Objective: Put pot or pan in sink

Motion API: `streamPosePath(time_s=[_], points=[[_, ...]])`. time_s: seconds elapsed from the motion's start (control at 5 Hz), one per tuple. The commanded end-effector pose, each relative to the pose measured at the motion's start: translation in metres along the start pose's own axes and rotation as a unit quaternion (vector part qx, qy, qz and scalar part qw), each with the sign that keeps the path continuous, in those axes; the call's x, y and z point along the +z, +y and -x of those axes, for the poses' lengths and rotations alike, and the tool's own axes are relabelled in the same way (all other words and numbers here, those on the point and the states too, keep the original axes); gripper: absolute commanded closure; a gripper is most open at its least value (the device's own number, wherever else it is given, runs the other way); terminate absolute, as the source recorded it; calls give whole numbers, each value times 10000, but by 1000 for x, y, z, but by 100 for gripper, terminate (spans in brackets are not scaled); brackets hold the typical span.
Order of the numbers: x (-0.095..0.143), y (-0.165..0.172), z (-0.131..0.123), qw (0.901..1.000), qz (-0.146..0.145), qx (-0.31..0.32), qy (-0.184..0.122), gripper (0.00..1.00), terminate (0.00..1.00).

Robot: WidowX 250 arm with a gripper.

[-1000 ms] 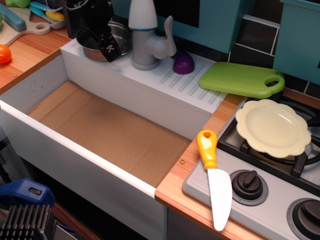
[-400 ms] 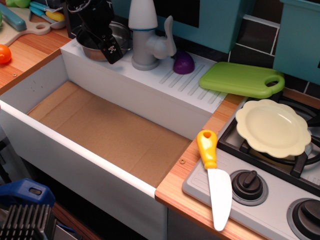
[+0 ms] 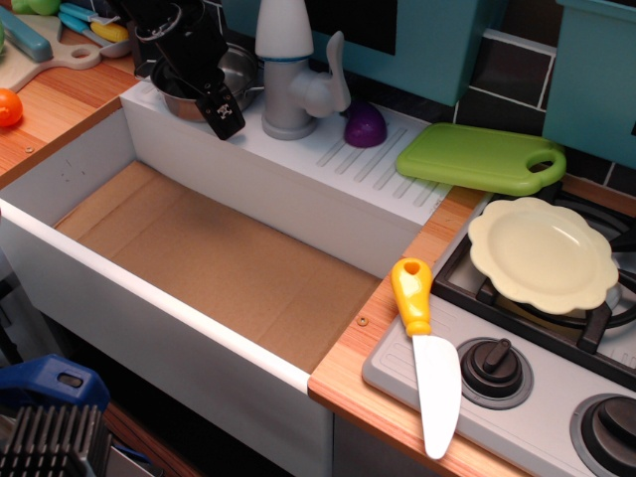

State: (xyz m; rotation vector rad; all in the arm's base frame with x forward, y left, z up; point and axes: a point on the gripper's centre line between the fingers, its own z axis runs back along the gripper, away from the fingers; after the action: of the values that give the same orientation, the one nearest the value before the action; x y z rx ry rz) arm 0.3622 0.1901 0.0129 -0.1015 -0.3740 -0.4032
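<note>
The small shiny steel pot [image 3: 238,72] sits on the white ledge behind the sink, left of the faucet, and is partly hidden by the arm. My black gripper [image 3: 204,91] is on the pot's near rim. One finger [image 3: 221,111] hangs over the front of the rim and the other is hidden inside the pot. The jaws look closed on the rim. The sink [image 3: 298,204] is the large white-walled basin with a brown floor just in front of and below the pot.
A grey-white faucet [image 3: 290,70] stands right of the pot, with a purple object [image 3: 365,125] and a green cutting board [image 3: 482,157] beyond it. A pale yellow plate [image 3: 542,253] rests on the stove, and a yellow-handled knife [image 3: 425,348] lies beside it. An orange [image 3: 8,106] sits far left.
The gripper has shifted slightly down, its front finger now lower over the ledge. The pot seems nudged with it.
</note>
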Motion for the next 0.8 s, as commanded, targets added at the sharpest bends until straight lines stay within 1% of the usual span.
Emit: streamPosePath(time_s=[0.0,0.2,0.4,0.6], points=[[13,10,-8,9998,-200,29,-30,100,0],[20,8,-8,9995,-232,188,116,100,0],[38,-3,4,9968,-530,526,277,100,0],[49,-19,19,9909,-822,1008,350,100,0]])
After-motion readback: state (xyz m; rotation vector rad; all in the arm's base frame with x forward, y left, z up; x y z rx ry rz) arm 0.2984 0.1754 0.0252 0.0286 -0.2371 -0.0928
